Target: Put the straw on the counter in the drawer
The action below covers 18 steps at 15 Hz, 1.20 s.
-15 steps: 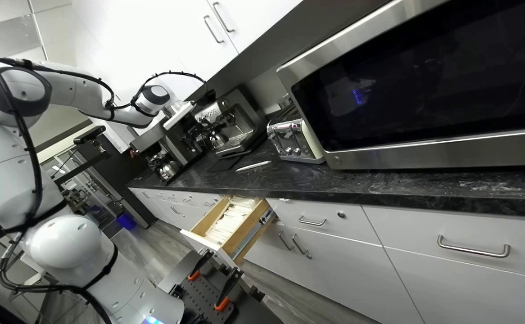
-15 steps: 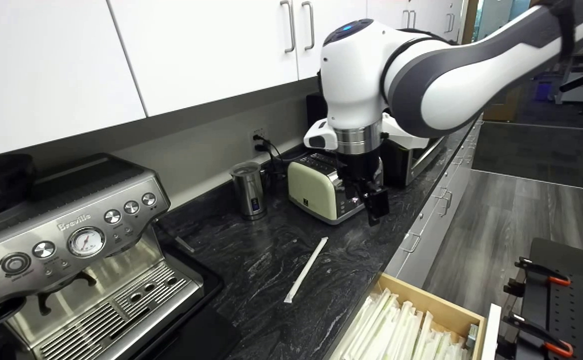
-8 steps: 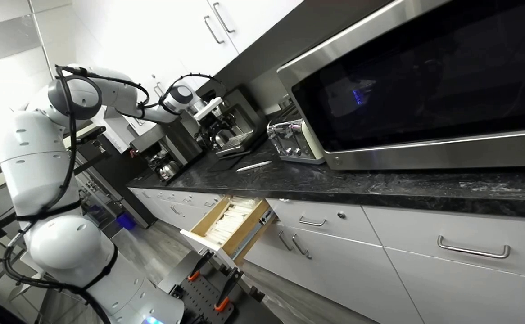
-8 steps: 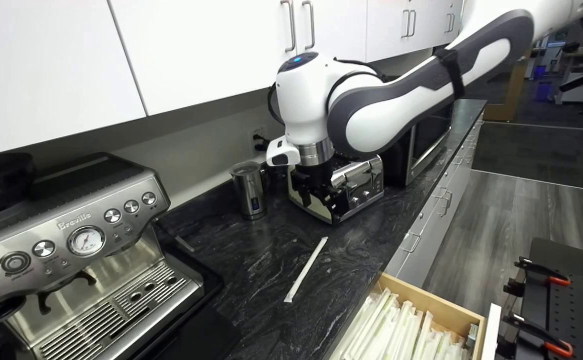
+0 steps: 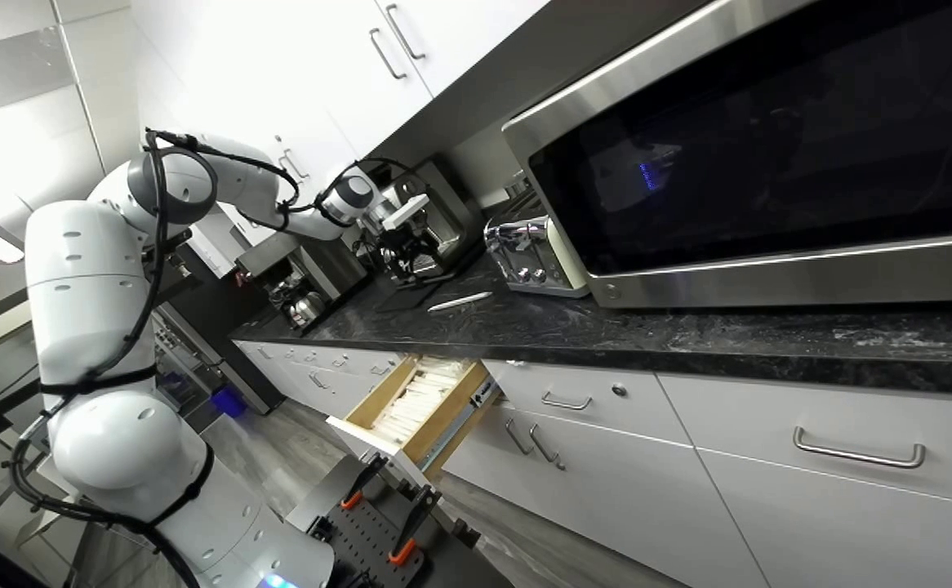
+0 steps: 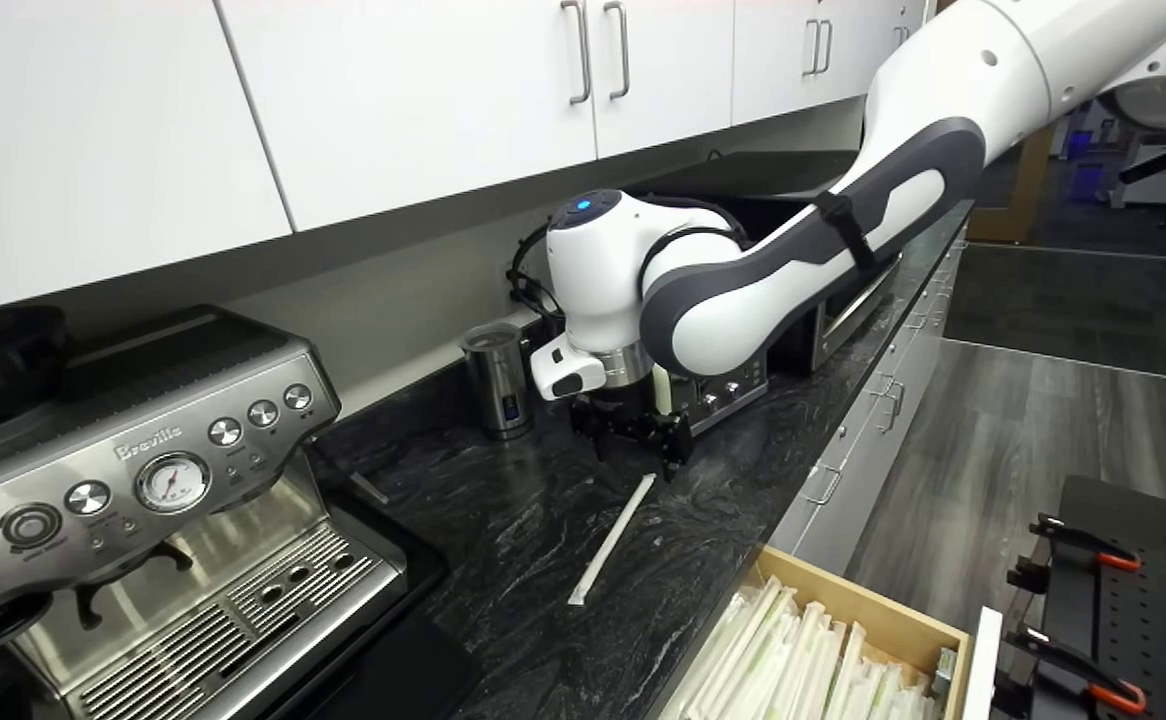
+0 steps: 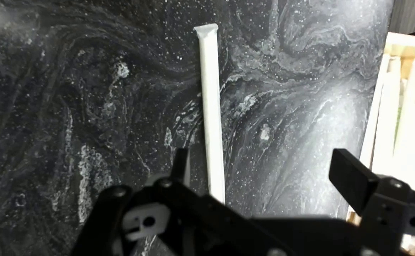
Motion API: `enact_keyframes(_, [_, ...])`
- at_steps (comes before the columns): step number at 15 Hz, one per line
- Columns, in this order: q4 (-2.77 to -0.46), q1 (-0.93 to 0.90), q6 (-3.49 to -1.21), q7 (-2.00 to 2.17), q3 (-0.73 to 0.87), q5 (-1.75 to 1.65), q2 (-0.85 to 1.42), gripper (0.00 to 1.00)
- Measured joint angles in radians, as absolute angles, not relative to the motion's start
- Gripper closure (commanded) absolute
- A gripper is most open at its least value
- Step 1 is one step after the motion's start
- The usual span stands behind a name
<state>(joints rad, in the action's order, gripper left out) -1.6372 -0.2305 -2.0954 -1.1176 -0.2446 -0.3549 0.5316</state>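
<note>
Straw (image 7: 213, 117): white, paper-wrapped, with a flattened end showing in the wrist view; it lies on the worktop (image 6: 513, 540), its other end hidden there by the claw (image 7: 264, 165).
Claw: fingers (image 7: 351, 177) spread wide apart; in the wrist view the straw passes between them, closer to the finger at left.
Claw height: both exterior views show it above the worktop near the straw, though black fingers against dark stone make the clearance hard to judge.
Worktop: nearly black stone with pale veins and specks; thick front edge.
Drawer (image 5: 447, 416): pulled open under the worktop's front edge, pale wood sides, white front panel.
Drawer contents: many wrapped straws (image 6: 783, 660), mostly lying side by side.
Arm (image 6: 783, 285): white and grey, extending over the worktop from the drawer side.
Toaster (image 5: 531, 257): cream and chrome, just beside the microwave (image 5: 770, 180), partly behind the arm and claw in an exterior view.
Espresso machine (image 6: 243, 450): steel, with a round gauge (image 6: 173, 483) on its front, standing on the worktop; the straw lies between it and the toaster.
Metal jug (image 6: 496, 380): upright on the worktop, also between those two appliances.
Cabinets (image 6: 443, 90): white doors, above the worktop.
Perforated plate (image 5: 370, 543): black, with orange-tipped clamps (image 5: 415, 518), near the drawer's front.
</note>
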Motion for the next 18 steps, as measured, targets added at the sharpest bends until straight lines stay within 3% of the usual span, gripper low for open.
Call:
enact_keyframes(6, [-1.635, -0.231, -2.107, -1.089, -0.232, -0.344, 0.566, 0.0])
enact_keyframes(12, [-1.637, -0.212, -2.271, -1.089, -0.224, -0.328, 0.655, 0.0])
enact_keyframes(13, [-1.637, -0.21, -2.293, -1.089, -0.224, -0.327, 0.667, 0.25])
enact_keyframes(15, [-1.637, -0.207, -2.321, -1.089, -0.224, -0.326, 0.686, 0.32])
enact_keyframes(18, [-1.637, -0.204, -2.339, -1.089, -0.224, -0.318, 0.701, 0.57])
